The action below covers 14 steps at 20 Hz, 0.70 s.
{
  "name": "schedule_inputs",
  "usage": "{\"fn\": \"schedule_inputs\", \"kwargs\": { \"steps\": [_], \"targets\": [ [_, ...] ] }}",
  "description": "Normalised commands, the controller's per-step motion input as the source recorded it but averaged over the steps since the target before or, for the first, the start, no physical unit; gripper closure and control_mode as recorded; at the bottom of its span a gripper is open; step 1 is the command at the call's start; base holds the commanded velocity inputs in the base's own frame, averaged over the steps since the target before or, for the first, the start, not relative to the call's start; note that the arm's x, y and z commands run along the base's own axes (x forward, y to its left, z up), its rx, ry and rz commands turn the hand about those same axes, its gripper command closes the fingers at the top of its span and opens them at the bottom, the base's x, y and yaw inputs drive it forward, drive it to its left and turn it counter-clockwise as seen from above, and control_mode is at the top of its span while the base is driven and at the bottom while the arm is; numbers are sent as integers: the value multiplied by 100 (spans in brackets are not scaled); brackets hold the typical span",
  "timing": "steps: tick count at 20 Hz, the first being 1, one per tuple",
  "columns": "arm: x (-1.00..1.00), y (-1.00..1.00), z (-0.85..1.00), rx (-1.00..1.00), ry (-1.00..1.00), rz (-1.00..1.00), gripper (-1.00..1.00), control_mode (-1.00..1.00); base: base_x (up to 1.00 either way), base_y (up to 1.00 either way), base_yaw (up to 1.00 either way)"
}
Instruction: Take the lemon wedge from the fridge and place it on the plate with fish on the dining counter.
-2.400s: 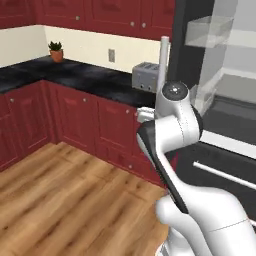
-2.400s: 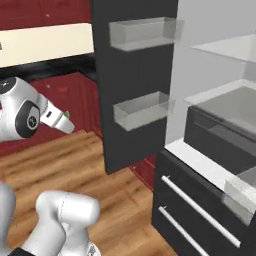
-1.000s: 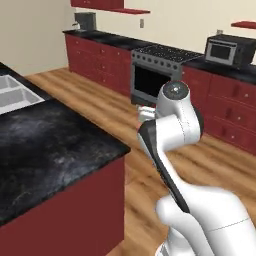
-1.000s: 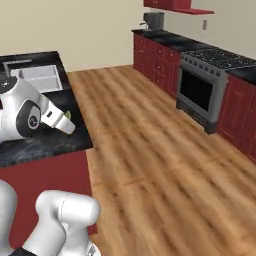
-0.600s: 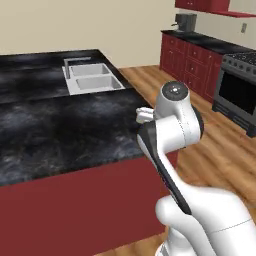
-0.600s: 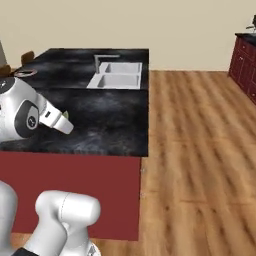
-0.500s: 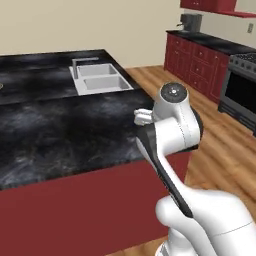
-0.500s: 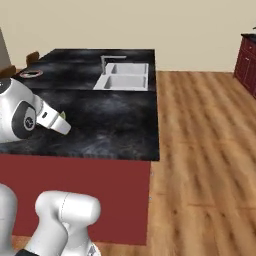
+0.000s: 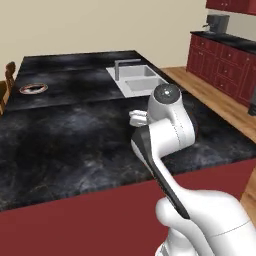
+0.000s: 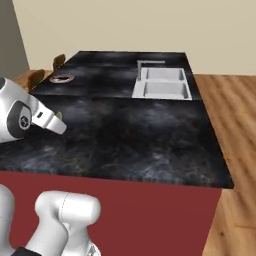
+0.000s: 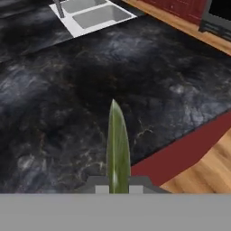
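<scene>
The dining counter (image 9: 75,135), a broad island with a glossy black marbled top and a dark red base, is seen stretching ahead of the robot, its polished stone broken only by a pale double sink (image 9: 141,81) with an angular tap at the far side. The plate with fish (image 9: 34,89), small, round and red-brown at the rim, is set near the far left corner of the top, well apart from the arm. The gripper (image 11: 118,187) is held above the near part of the counter with its jaws closed on the lemon wedge (image 11: 117,146), which is shown in the hand view as a thin, smooth, yellow-green sliver tapering to a point and standing up between the finger tips. Since only a narrow edge of the wedge appears to be pinched, it could be judged liable to slip or twist out during the long carry across the top, and on so slick a surface it would likely slide once dropped. A further risk lies in the plate's small size and its place near the counter's edge: a release made slightly off would leave the wedge on bare stone, or the plate could be nudged by the fingers.
</scene>
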Motion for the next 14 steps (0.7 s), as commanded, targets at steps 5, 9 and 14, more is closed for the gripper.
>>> {"fn": "schedule_inputs", "kwargs": {
  "steps": [5,9,14],
  "targets": [
    [0,0,0,0,0,0,100,100,0,100,11],
    [0,0,0,0,0,0,100,100,5,100,9],
    [0,0,0,0,0,0,100,100,8,100,9]
  ]
}}
